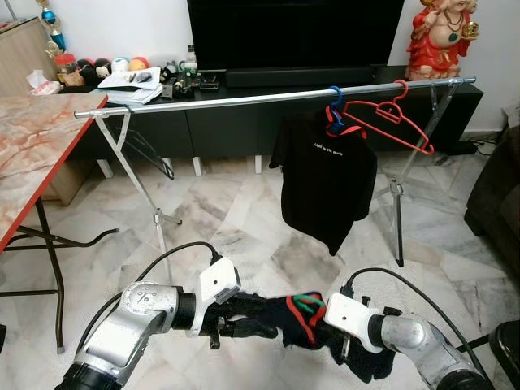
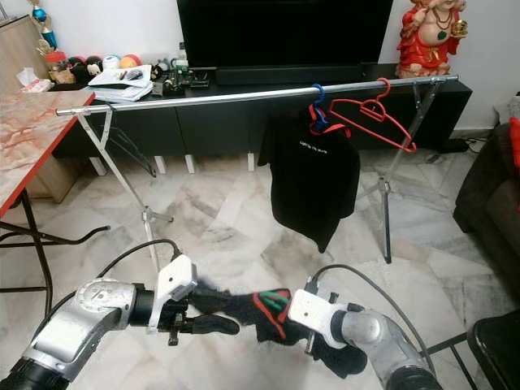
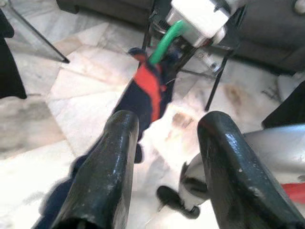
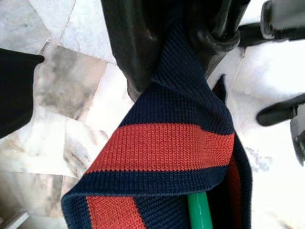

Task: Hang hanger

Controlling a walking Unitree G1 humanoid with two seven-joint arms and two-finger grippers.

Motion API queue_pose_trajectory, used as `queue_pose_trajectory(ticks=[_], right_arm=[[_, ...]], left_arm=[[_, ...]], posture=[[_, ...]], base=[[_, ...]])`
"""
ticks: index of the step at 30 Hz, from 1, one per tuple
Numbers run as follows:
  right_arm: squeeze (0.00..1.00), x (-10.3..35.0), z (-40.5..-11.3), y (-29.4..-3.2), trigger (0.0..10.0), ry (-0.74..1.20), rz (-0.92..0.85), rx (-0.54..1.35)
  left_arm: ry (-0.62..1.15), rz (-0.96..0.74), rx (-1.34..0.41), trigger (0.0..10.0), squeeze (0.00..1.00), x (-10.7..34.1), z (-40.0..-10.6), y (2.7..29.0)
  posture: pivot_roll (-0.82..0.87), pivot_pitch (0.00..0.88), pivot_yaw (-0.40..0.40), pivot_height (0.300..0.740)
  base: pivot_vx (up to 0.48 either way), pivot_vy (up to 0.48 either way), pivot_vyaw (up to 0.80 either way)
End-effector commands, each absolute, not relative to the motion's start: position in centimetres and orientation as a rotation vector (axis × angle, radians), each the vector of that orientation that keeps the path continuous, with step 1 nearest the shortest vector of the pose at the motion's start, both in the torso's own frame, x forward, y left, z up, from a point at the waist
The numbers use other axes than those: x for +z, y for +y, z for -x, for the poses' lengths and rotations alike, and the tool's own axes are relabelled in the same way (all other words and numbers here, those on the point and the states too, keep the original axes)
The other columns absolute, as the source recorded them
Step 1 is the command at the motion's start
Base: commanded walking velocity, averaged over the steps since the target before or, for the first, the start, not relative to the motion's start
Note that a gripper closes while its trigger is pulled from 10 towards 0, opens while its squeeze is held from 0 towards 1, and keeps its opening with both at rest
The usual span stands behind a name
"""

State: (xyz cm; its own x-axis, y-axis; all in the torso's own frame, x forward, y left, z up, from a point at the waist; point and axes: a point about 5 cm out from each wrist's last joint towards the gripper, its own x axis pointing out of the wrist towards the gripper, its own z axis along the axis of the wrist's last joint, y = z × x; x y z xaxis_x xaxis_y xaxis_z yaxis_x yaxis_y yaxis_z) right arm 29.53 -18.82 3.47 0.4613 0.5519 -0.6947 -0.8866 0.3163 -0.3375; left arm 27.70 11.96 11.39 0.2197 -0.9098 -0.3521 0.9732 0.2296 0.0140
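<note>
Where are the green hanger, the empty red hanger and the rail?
green hanger (image 4: 198,211): right wrist view, shaft below the knit.
empty red hanger (image 1: 388,122): left eye view, upper arm.
rail (image 1: 244,99): left eye view, bare middle of the bar.

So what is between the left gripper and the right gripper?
In the left eye view, a navy knit garment with a red stripe spans from the left gripper to the right gripper, around a green hanger.

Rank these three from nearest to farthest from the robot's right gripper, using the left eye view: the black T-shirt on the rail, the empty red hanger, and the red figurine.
Measured from the right gripper:
1. Black T-shirt, hanging from the rail straight ahead.
2. Empty red hanger, higher on the rail, right of the shirt.
3. Red figurine, on the TV cabinet behind the rail, far right.
</note>
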Motion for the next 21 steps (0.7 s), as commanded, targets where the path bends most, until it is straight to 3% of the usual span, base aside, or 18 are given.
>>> queue_pose_trajectory(ticks=[1,4,5,21], right_arm=[[0.00,4.1,-29.8,-18.3,0.0,0.473,0.797,1.068],[0.00,4.7,-30.1,-17.8,0.0,0.438,0.796,1.100],[0.00,4.8,-30.1,-17.7,0.0,0.430,0.792,1.113],[0.00,6.6,-30.3,-16.6,0.0,0.337,0.755,1.230]], left_arm=[[0.303,-0.361,-1.321,10.0,1.00,11.1,-28.4,11.7],[0.310,-0.403,-1.331,10.0,0.97,10.8,-28.5,11.4],[0.311,-0.417,-1.328,10.0,0.00,10.7,-28.6,11.4],[0.334,-0.427,-1.392,10.0,0.00,9.1,-28.9,10.2]], posture=[[-0.02,0.056,0.020,0.740],[-0.02,0.056,0.019,0.740],[-0.02,0.056,0.019,0.740],[-0.04,0.056,0.025,0.740]], base=[[0.000,0.000,0.00],[0.000,0.000,0.00],[0.000,0.000,0.00],[0.000,0.000,0.00]])
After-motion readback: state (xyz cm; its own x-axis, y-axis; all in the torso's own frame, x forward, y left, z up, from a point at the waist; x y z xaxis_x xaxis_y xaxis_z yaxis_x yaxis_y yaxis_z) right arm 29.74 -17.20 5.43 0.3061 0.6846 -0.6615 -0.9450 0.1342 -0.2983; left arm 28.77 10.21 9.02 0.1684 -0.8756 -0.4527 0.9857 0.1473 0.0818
